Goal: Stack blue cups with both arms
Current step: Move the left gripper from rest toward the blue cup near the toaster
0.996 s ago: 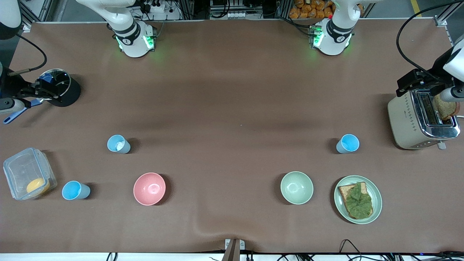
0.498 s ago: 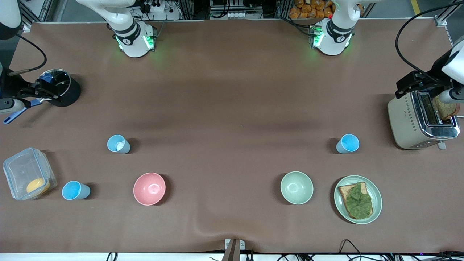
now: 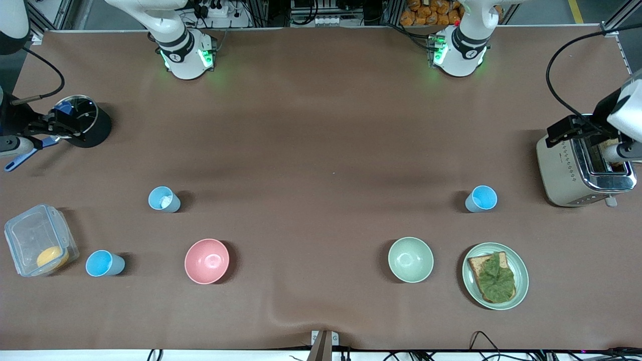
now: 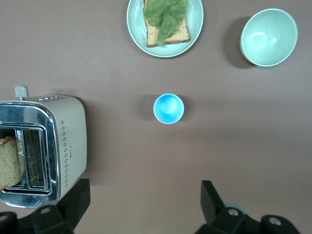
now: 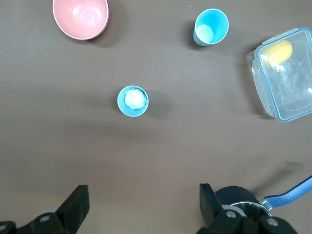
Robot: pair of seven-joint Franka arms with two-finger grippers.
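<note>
Left wrist view: we see our left gripper (image 4: pixel 141 204) spread wide, empty, above a blue cup (image 4: pixel 168 108); the right gripper (image 5: pixel 141 207) likewise, above the cup with the white bit (image 5: pixel 133 101).

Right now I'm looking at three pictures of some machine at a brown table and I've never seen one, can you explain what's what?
Two white robot arms are bolted along one edge of a table. The wide picture is from a high camera facing them. The other two come from cameras on each arm's wrist, looking straight down between the open, empty left gripper and right gripper.

On the table stand three blue cups: one near the toaster, one with a white bit inside, and one beside a clear box. Nearer the camera sit a pink bowl, a green bowl, and a plate with bread and lettuce. A black pot stands at the right arm's end.

Nothing is held; no cup is stacked yet.
</note>
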